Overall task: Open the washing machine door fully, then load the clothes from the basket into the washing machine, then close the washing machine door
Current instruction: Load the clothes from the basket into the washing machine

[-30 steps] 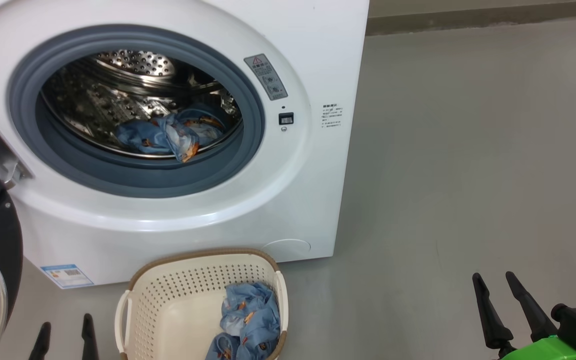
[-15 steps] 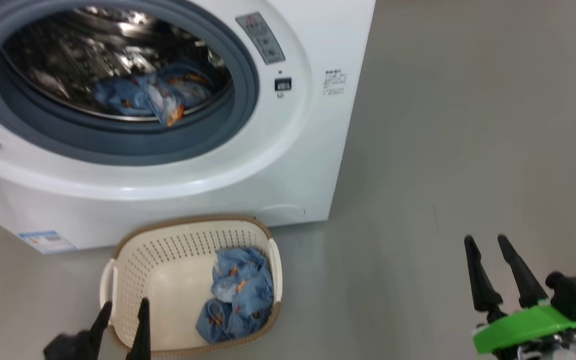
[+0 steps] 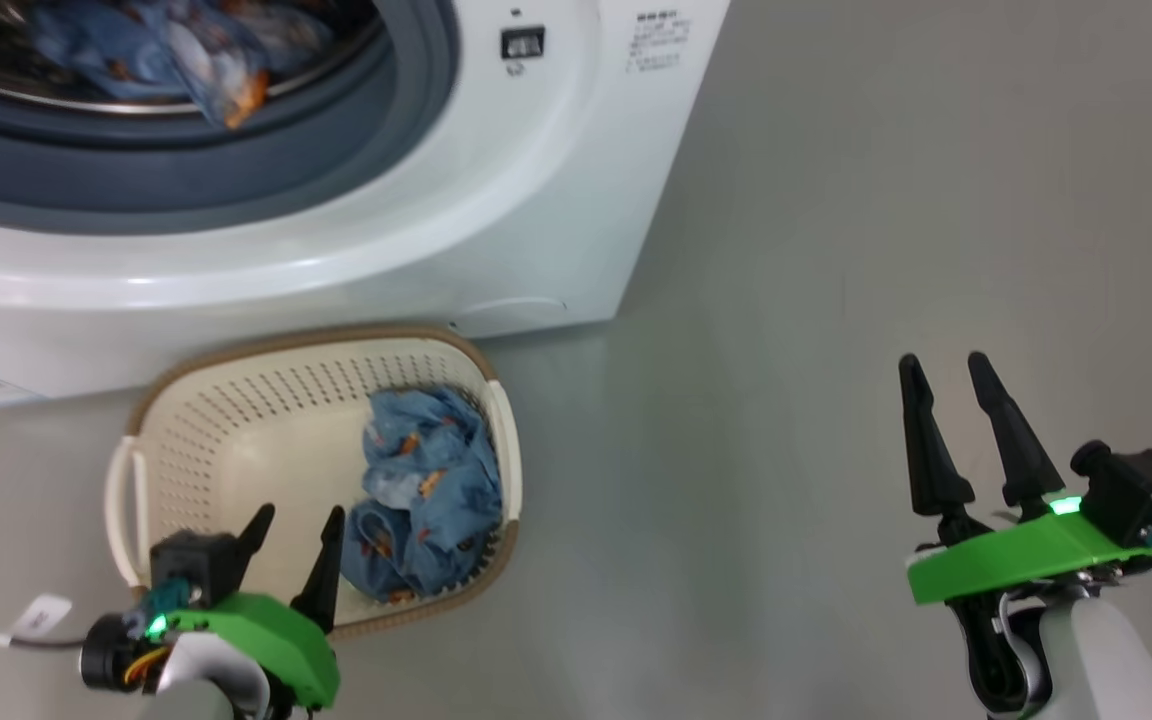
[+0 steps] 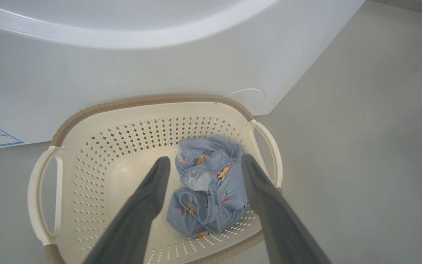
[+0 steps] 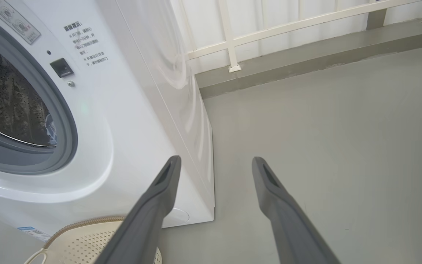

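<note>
Two claws, both spread apart, empty: left claw (image 3: 301,512) aimed at clothes (image 3: 426,480) in basket (image 3: 316,338); right claw (image 3: 942,360) over floor (image 3: 836,250).

1. The location was a domestic laundry area, apparently a balcony or utility space.
2. A white front-loading washing machine (image 3: 536,180) stood directly on a bare grey floor (image 3: 836,250).
3. A basket (image 3: 236,420) holding clothes (image 3: 426,490) sat before it.
4. A white railing (image 5: 225,25) ran along a raised kerb (image 5: 306,58) behind.
</note>
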Available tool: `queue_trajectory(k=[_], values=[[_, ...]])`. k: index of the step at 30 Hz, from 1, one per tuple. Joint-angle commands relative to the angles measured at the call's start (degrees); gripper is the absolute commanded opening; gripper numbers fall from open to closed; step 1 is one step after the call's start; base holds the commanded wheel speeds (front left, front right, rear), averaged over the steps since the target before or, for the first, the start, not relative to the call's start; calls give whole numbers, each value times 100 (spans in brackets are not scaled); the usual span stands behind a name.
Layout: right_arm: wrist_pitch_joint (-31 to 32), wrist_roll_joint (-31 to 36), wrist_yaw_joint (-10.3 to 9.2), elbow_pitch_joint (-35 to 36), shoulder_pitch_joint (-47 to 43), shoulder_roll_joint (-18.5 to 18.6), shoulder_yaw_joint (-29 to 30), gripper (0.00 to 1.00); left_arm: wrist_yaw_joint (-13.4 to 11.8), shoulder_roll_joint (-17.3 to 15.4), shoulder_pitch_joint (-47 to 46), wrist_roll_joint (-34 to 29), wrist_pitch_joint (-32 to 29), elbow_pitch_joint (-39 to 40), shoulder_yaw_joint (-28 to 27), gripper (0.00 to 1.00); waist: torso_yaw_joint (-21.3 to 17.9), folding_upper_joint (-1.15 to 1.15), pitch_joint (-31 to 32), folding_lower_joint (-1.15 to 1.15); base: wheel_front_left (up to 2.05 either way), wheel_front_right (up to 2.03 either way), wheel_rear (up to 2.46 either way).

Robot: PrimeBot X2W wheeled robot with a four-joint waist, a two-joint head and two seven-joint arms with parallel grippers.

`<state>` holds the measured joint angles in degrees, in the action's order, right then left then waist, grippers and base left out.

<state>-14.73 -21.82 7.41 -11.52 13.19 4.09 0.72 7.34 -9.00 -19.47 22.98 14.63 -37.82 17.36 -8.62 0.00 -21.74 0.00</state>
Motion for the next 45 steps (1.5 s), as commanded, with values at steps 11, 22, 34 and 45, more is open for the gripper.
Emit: queue_trajectory(k=[11, 22, 34, 45], values=[[-27, -35, 8, 258, 534, -112, -225, 100, 14, -455, -1540, 1127, 37, -1243, 1733, 100, -583, 0, -1323, 0, 0, 0, 0], [-27, -308, 8, 407, 872, -120, -420, 100, 14, -746, -2544, 2313, -223, -1834, 3268, 100, -841, 0, -1999, 0, 0, 0, 0], [-27, -319, 8, 564, 989, -121, -474, 100, 14, -942, -3267, 3312, -464, -2026, 4377, 100, -907, 0, -2491, 0, 0, 0, 0], [-27, -239, 8, 724, 845, -121, -507, 100, 14, -926, -3494, 3933, -569, -2281, 4997, 86, -980, 0, -2528, 0, 0, 0, 0]])
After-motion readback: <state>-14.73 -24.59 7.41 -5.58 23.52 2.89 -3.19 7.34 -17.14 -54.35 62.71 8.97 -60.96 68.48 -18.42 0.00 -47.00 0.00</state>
